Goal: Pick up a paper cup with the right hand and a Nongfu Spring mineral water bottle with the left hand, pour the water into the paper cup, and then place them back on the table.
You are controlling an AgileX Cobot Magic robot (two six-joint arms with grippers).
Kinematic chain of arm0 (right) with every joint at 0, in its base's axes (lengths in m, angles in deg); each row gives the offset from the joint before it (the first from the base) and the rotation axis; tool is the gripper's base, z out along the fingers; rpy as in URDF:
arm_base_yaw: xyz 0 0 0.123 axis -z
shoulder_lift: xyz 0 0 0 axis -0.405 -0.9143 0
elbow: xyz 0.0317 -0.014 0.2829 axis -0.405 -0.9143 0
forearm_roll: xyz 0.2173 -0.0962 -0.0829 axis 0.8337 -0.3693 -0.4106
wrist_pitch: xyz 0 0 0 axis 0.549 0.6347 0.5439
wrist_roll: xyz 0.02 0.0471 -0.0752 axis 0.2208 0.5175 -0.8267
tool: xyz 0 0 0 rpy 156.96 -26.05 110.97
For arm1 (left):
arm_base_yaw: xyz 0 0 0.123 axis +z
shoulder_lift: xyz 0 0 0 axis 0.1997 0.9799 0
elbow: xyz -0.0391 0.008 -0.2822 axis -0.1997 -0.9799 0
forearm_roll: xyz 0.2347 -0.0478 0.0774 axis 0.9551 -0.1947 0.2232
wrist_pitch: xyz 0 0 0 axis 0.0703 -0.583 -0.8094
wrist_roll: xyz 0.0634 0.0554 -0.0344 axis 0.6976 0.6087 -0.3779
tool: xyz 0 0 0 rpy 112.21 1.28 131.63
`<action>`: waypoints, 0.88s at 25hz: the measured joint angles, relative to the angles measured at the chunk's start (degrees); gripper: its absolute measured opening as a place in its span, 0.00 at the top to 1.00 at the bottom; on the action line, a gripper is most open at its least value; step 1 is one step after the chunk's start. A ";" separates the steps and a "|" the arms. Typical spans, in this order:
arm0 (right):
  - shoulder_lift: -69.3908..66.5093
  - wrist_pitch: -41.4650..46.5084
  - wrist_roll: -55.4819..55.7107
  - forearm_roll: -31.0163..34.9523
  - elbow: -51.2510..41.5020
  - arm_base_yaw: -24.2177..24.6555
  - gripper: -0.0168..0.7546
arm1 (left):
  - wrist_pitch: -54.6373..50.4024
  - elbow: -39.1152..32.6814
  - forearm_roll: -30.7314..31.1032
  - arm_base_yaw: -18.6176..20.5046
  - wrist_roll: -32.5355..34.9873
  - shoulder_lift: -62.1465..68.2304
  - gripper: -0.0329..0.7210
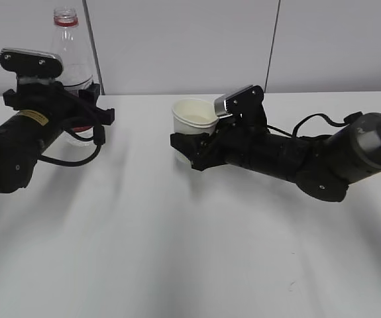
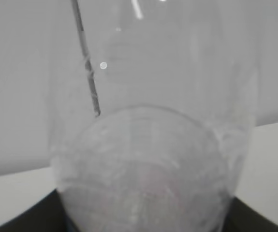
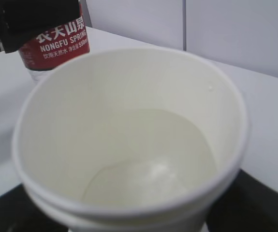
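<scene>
- Water already lies in the paper cup [image 3: 129, 140]: the right wrist view shows a shallow clear pool over its bottom, so I judge the pouring done and the setting-down still to come.
- Right hand [image 1: 200, 147] pinches the cup from the side, its jaws pressed against the lower wall; in the exterior view the cup [image 1: 194, 121] stands upright with its mouth up, near the middle of the table [image 1: 190, 252]. Whether its base touches the tabletop or hangs just above it, I cannot tell.
- For that arm the coming move turns on keeping the cup's long axis vertical while it goes down to the right and back toward the wall, since the water would spill with any tilt.
- Left hand [image 1: 77, 109] grips the Nongfu Spring mineral water bottle [image 1: 71, 53] around its body, jaws closed on it; the left wrist view is filled by the clear wall of the bottle [image 2: 148, 145].
- Bottle stands upright, uncapped, red neck ring at the top, well apart from the cup and to its left, farther back toward the wall. Its base is hidden behind the gripper, so contact with the table cannot be told.
- How much water is left in the bottle is unclear.
</scene>
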 joint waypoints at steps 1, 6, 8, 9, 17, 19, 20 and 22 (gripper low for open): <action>0.00 0.00 -0.41 0.56 0.00 0.00 0.29 | -0.35 0.00 0.00 0.00 -2.36 0.00 0.48; 0.00 2.20 -2.67 5.05 0.00 0.00 0.29 | -0.85 0.00 0.00 0.00 -7.96 0.00 0.48; 0.00 4.06 -3.43 7.98 0.00 0.00 0.29 | -0.85 0.00 0.00 0.00 -8.30 0.00 0.48; 0.00 4.86 -3.66 9.82 0.00 0.00 0.29 | -0.85 0.00 0.00 0.00 -8.46 0.07 0.48; 0.00 6.52 -9.88 22.47 0.00 0.71 0.29 | -0.87 0.00 0.00 0.00 -8.68 2.07 0.48; 0.00 7.11 -12.10 25.58 0.00 1.06 0.29 | -0.81 0.00 0.00 0.00 -8.68 2.07 0.48; 0.00 7.36 -13.06 27.32 0.00 1.18 0.29 | -0.59 0.00 0.00 0.00 -8.68 2.07 0.48; -0.20 7.81 -14.84 29.68 0.00 1.63 0.29 | -0.30 0.00 0.00 0.00 -8.68 2.07 0.48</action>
